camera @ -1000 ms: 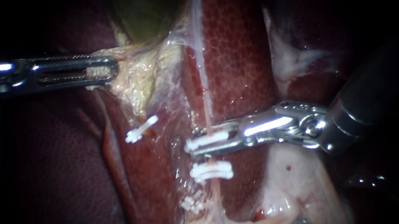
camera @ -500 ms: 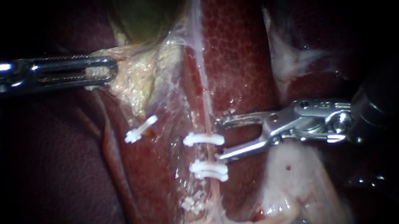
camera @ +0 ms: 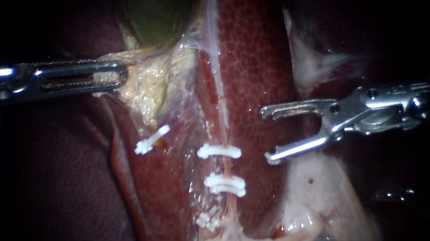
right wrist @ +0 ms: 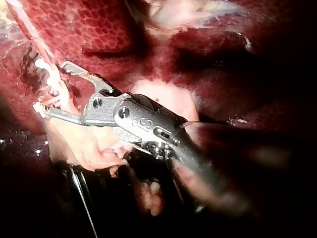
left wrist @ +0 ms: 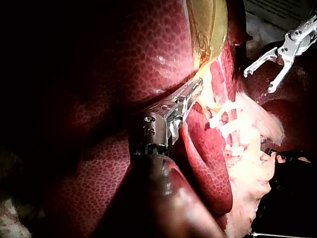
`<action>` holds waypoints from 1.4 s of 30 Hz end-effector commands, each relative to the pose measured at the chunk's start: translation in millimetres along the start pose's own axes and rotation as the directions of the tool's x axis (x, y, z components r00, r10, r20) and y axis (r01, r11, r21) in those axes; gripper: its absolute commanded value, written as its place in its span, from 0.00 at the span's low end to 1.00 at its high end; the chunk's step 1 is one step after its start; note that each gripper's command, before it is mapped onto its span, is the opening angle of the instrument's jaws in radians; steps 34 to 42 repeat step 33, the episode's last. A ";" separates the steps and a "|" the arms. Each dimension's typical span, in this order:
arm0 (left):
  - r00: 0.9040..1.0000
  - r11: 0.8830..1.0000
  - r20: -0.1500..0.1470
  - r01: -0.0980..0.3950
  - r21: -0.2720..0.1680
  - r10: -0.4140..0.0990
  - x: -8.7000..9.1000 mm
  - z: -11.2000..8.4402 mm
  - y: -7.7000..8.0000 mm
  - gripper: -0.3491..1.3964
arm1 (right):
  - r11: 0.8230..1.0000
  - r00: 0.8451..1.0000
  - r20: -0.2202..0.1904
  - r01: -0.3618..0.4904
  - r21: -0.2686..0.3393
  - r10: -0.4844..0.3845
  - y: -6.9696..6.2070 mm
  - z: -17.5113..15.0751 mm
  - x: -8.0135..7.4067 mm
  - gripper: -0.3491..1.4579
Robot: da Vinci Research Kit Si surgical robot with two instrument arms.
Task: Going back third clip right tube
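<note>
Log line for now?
left instrument: shut on pale tissue | right instrument: open, empty, clear of right tube | top clip: on tube

The left instrument (camera: 119, 74) is polished steel. Its jaws are long and narrow, each cut through by a slot, with fine teeth along their edges. Behind the jaws sits a blocky steel wrist with a round screw head (left wrist: 149, 119), and behind that a dark, smooth shaft (left wrist: 163, 198). The right instrument (camera: 265, 135) is silvery too, its jaws thin with small hooked tips. A round hole (camera: 334, 108) marks one jaw near the hinge, and behind the hinge come steel links with pins.
</note>
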 end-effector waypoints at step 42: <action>0.999 0.999 -0.031 -0.029 0.012 0.030 4.9 6.5 -0.4 0.13 | 1.000 1.000 -0.020 0.008 -0.001 -0.008 -0.1 0.0 0.4 0.52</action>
